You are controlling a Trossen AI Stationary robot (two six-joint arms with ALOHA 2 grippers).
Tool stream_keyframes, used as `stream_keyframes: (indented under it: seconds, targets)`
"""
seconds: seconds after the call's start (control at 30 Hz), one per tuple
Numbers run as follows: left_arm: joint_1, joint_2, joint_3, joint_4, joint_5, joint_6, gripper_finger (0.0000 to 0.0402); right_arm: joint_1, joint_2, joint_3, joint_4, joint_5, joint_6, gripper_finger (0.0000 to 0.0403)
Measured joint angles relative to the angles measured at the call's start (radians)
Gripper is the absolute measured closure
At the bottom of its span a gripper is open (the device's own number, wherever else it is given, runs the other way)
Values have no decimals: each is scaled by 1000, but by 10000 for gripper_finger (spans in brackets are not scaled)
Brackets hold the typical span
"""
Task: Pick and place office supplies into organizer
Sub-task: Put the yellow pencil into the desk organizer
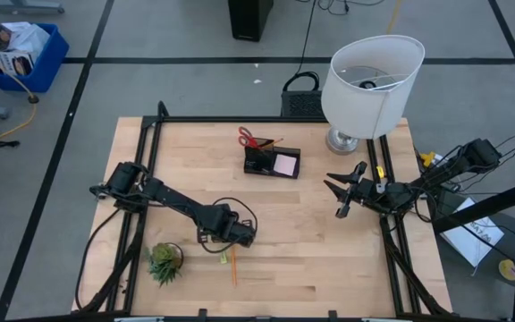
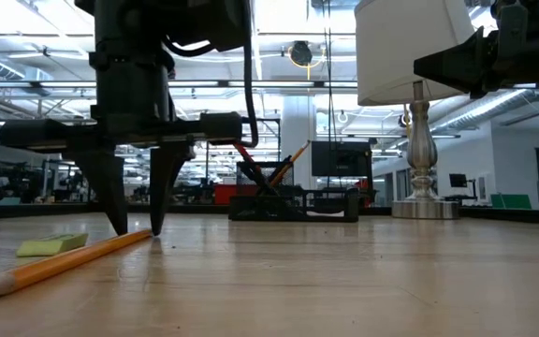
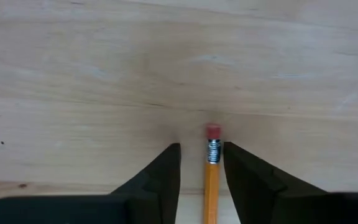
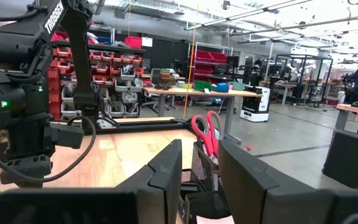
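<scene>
Pencil, yellow wooden with red eraser [image 3: 212, 168], lies on the table between the left gripper's [image 3: 202, 163] spread fingers, untouched (wrist view only). Right gripper [image 1: 345, 191] parted, empty, beside black mesh organizer [image 1: 272, 163].

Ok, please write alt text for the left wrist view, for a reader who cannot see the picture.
The left tool points down at a light wooden table, its two dark fingers standing on either side of an orange pencil with small gaps, not yet closed on it. The pencil's red eraser end lies just past the fingertips.
</scene>
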Motion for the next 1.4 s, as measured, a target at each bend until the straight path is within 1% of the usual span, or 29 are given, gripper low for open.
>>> stream_keyframes:
  seconds: [0.33, 0.6, 0.67, 0.87, 1.07, 1.4]
  targets:
    - [0, 2, -2, -13, 9, 8, 312, 0, 0, 0, 0, 0, 0, 303]
    - [0, 3, -3, -22, 12, 2, 379, 0, 0, 0, 0, 0, 0, 303]
    - [0, 3, -3, -22, 12, 0, 390, 0, 0, 0, 0, 0, 0, 303]
    - [-1, -3, -3, -24, 14, -10, 383, 0, 0, 0, 0, 0, 0, 303]
    - [-17, -30, -6, -63, 0, -50, 392, 0, 0, 0, 0, 0, 0, 303]
    - [-48, -79, -6, -79, -120, -55, 401, 0, 0, 0, -4, 0, 0, 303]
